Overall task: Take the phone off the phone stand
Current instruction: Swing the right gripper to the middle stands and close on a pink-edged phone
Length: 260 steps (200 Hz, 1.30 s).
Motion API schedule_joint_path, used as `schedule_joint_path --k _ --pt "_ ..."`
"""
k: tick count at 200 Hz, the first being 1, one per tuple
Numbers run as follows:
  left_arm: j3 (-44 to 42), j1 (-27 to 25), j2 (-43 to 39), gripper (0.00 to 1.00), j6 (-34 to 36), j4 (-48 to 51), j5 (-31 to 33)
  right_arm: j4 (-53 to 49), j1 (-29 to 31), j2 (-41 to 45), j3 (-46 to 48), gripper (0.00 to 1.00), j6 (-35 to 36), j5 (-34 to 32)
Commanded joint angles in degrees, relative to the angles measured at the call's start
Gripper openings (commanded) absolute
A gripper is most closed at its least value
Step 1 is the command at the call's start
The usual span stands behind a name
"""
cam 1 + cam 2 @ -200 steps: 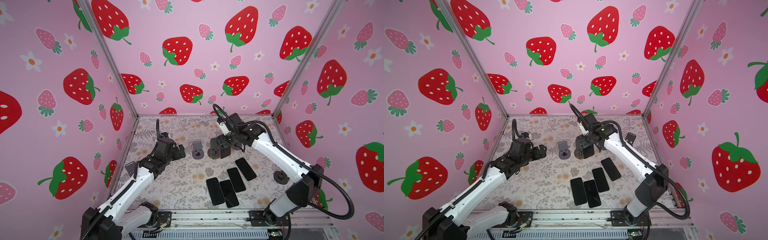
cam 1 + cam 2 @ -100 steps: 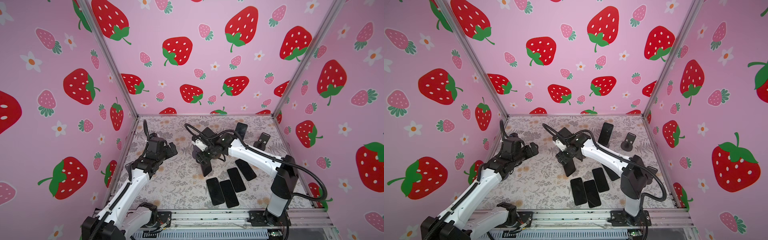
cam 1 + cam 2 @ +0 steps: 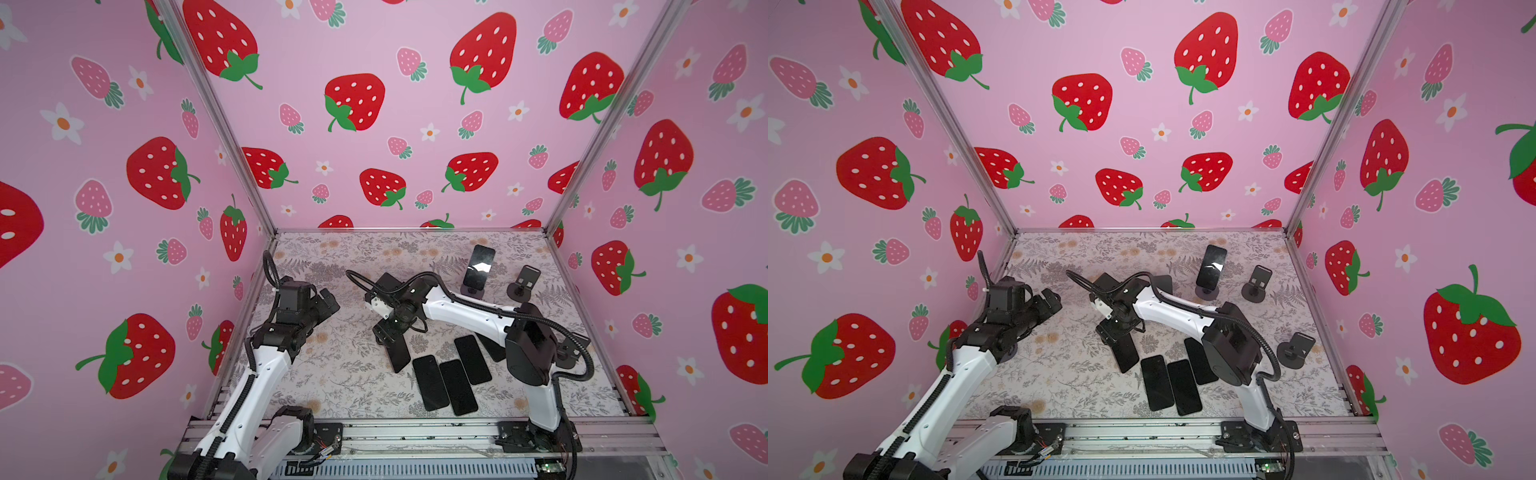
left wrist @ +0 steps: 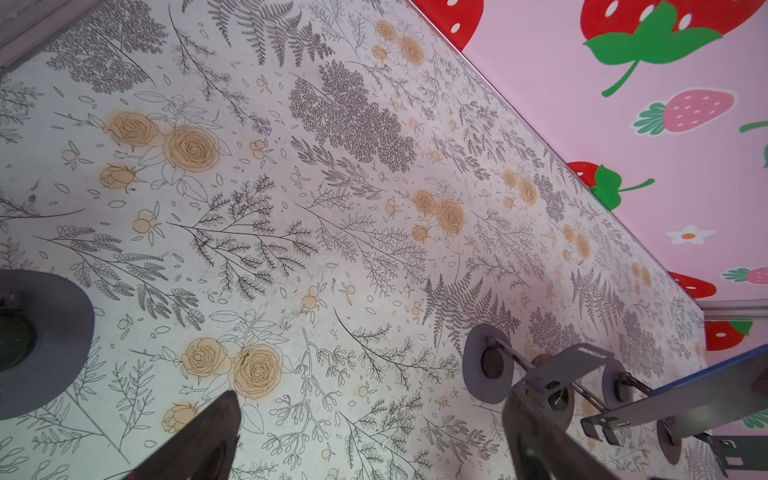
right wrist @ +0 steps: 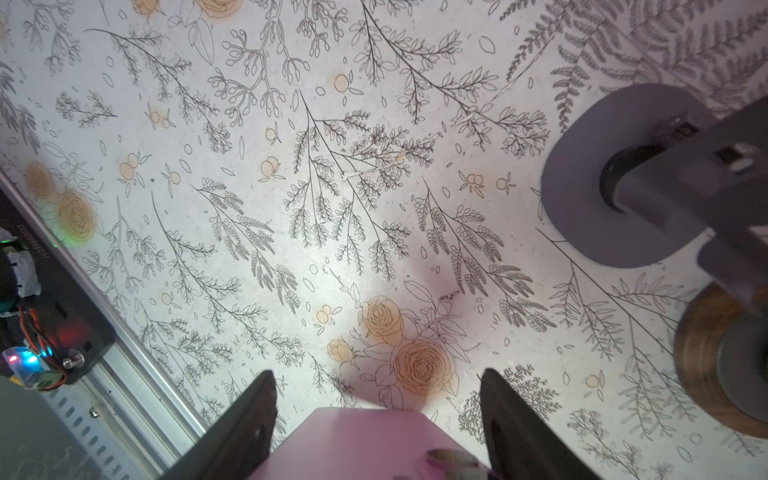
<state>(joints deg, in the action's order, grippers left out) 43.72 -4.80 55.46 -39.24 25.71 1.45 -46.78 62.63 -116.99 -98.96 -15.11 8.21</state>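
R gripper [image 5: 376, 374] is pinching the phone [image 3: 398, 353] by its side edges near one end, jaws pressed onto it. The phone hangs tilted below the gripper, low end at or just above the table [image 3: 332, 374]; can't tell if it touches. Edge grip prob. keeps the screen clear and lets it go down flat. It's aimed just beside the row of phones [image 3: 430, 382] lying flat, so I'd judge this the set-down step.

The grey phone stand [image 5: 582, 199] sits close by, off to one side of the gripper, and looks empty. L gripper [image 4: 372, 395] is spread wide w/ nothing in it, well apart from R, prob. parked out of the way. Well beyond R gripper another phone [image 3: 478, 264] leans upright on the rear stand [image 3: 471, 289], w/ an empty stand [image 3: 523, 282] beside it.

Hidden: R arm covers most of the near stand in both top views, plus part of the row's last phone. R wrist view cuts the held phone to a pink-reflecting sliver. A wood-coloured disc [image 5: 706, 353] at that frame's edge is unclear.
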Motion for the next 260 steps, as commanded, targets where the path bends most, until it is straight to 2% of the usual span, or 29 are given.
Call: schedule_joint_path --k 1,42,99,150,168,216,260 --pt "0.1 0.8 -0.9 0.99 -0.7 0.5 -0.8 -0.3 2.0 -1.6 -2.1 0.58 -4.0 -1.5" --pt "-0.3 1.9 -0.9 0.99 -1.4 -0.3 -2.5 -0.1 2.3 -4.8 -3.2 0.58 -11.2 -4.1" --pt "0.9 3.0 -2.5 0.99 1.2 2.1 -6.3 -0.1 2.8 -6.9 0.1 0.58 -16.4 -1.4" --pt "-2.7 3.3 -3.2 0.99 0.1 -0.5 -9.0 -0.9 3.7 -9.2 -0.2 0.60 -21.0 -6.7" --pt "-2.5 3.3 -2.2 0.99 0.3 -0.8 -12.5 -0.7 4.0 -9.9 0.4 0.61 -22.9 -7.1" --pt "-1.8 3.3 -0.8 0.99 2.3 1.0 -14.7 -1.2 4.3 -9.6 4.1 0.64 -25.7 -8.4" --pt "-3.2 3.4 -2.4 0.99 1.1 0.4 -15.0 -3.6 4.1 -11.5 4.4 0.66 -27.3 -8.1"
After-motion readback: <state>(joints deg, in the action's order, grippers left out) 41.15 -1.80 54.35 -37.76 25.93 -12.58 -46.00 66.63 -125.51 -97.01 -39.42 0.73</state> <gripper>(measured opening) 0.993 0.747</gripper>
